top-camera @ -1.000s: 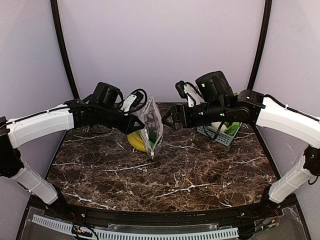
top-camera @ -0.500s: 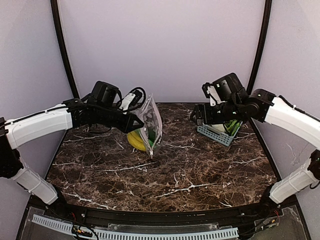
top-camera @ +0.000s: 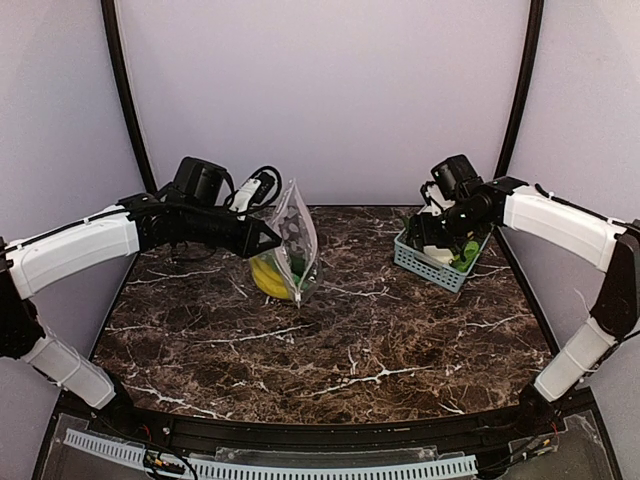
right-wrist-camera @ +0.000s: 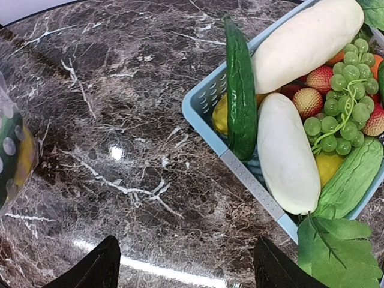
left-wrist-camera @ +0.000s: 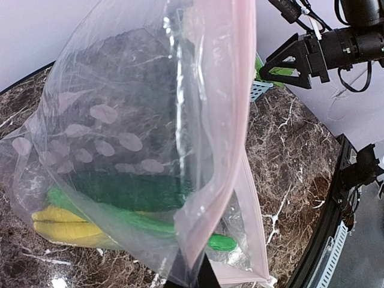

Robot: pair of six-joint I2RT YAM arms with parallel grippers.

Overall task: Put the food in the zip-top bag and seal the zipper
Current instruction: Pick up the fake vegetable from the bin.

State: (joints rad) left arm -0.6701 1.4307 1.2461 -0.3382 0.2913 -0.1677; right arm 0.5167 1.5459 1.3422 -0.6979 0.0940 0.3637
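Holding a clear plastic zip-top bag w/ pale oval spots (top-camera: 296, 238) upright over the dark marbled worktop (top-camera: 330, 350), the left gripper (left-wrist-camera: 191, 275) has its jaws clenched on the bag's mouth edge, right at the narrow pale pink zipper strip (left-wrist-camera: 231, 90). Strip runs top to bottom in the left wrist view; can't tell if it's sealed along its length. Bag's lower corner is at or just above the worktop, can't tell which. Low inside the bag: a yellow toy banana bunch (left-wrist-camera: 63, 225) and a long bright green cucumber-like piece (left-wrist-camera: 138, 207), touching each other.

Right gripper (right-wrist-camera: 185, 240) is well apart from the bag, at the right rear, hovering by the edge of a blue-grey slatted plastic basket (right-wrist-camera: 252, 180). Its jaws are released, nothing between them.

Basket contents:
- two long white vegetables (right-wrist-camera: 288, 156), side by side
- a dark green cucumber (right-wrist-camera: 241, 90) lying across the rim, one end sticking out
- a bunch of small green grapes (right-wrist-camera: 339, 102)
- small round red fruits (right-wrist-camera: 309, 102) next to the grapes
- a pale green ridged vegetable (right-wrist-camera: 354, 180)
- a flat green leafy piece (right-wrist-camera: 336, 252) at the basket's near corner
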